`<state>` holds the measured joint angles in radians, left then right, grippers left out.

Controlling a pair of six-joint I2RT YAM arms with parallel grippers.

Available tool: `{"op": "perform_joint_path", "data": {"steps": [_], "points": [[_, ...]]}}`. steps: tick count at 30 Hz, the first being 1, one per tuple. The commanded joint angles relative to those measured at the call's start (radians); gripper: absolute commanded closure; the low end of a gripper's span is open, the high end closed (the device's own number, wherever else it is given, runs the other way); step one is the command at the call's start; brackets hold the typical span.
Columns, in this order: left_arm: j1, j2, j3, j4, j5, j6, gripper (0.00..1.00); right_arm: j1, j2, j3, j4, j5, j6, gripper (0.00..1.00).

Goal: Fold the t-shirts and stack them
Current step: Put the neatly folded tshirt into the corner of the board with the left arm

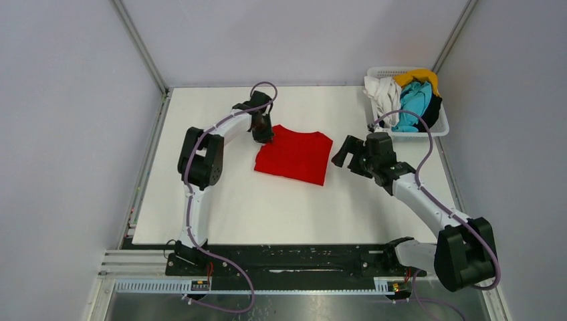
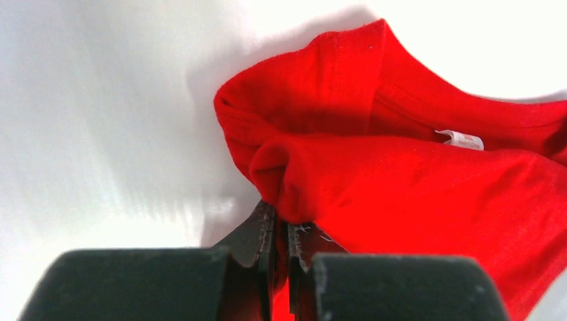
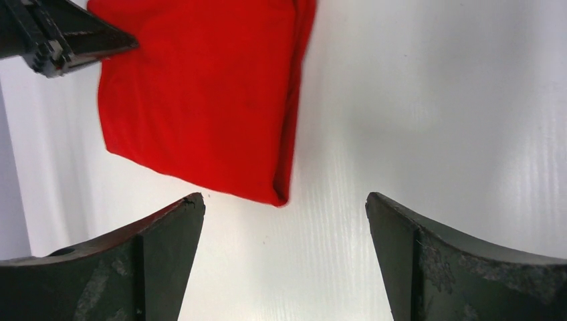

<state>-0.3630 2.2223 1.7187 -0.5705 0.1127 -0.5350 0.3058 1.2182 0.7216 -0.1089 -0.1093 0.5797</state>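
the white table (image 1: pixel 267 214) carries a folded red t-shirt (image 1: pixel 294 157) and a lattice basket (image 1: pixel 384 69).

Matt cloth t-shirt (image 1: pixel 294 155), glossy table (image 1: pixel 267 214)

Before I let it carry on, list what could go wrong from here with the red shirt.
1. The left gripper pinches only a small bunch at one corner of the red t-shirt. A pull could slip off it or drag the folded layers open.
2. The right gripper is open and empty, off the shirt's other side. If one corner is moved alone, the fold may skew.
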Motion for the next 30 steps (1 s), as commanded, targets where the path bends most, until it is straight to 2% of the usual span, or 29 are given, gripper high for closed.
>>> {"op": "perform_joint_path", "data": {"steps": [1,6,10,14,19,26,29,30], "points": [[0.019,0.037,0.165,-0.17,-0.33,0.062,1.0,0.003,-0.059,-0.017,-0.035,0.092,-0.054,0.01],[0.097,0.078,0.327,-0.231,-0.513,0.14,1.0,0.003,-0.099,-0.022,-0.064,0.142,-0.088,0.01],[0.18,0.162,0.481,-0.233,-0.592,0.236,1.0,0.003,-0.138,-0.04,-0.063,0.157,-0.09,0.01],[0.259,0.271,0.706,-0.24,-0.602,0.317,1.0,0.003,-0.164,-0.047,-0.058,0.154,-0.091,0.0],[0.314,0.279,0.69,-0.054,-0.687,0.502,1.0,0.003,-0.177,-0.053,-0.056,0.182,-0.097,0.01],[0.338,0.357,0.707,0.255,-0.958,0.829,1.0,0.003,-0.148,-0.047,-0.043,0.174,-0.087,0.0],[0.361,0.38,0.757,0.273,-0.919,0.776,0.98,0.003,-0.13,-0.045,-0.045,0.169,-0.084,0.01],[0.362,0.387,0.768,0.291,-0.914,0.771,0.89,0.003,-0.125,-0.041,-0.046,0.168,-0.083,0.0]]}}
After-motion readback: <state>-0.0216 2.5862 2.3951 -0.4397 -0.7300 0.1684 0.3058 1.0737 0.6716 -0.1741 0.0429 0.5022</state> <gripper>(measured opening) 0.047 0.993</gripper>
